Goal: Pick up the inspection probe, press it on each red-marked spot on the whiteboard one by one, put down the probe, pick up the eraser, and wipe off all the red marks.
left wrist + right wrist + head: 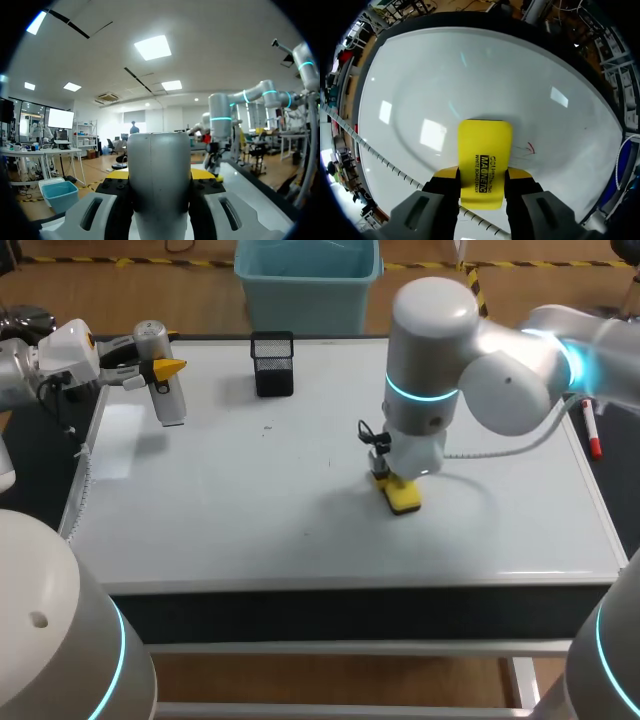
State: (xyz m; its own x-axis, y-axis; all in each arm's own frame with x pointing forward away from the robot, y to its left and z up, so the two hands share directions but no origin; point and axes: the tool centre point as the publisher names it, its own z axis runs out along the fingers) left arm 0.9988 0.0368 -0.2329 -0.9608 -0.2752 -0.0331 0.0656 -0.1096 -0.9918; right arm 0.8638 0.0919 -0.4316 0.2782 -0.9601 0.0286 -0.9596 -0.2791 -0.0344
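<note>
On the whiteboard [250,490], my right tool [484,176] clamps the eraser [485,142] flat beside a red mark [529,147], ready to wipe. Left tool [160,180] grips the probe [165,390], parked clear.

The probe [160,192] only partly hides the left end effector's [161,174] tips.

Entry 1. Yellow rectangular block eraser [485,160], clamped from both sides between the fingers of the right gripper [483,173].
- Print: three short lines of black capital lettering on the upper face, at the end nearest the gripper, lying between its two yellow tips.
- The middle line stands as yellow letters in a dark bar.
- In the head view the lettering is too small to make out.
</note>
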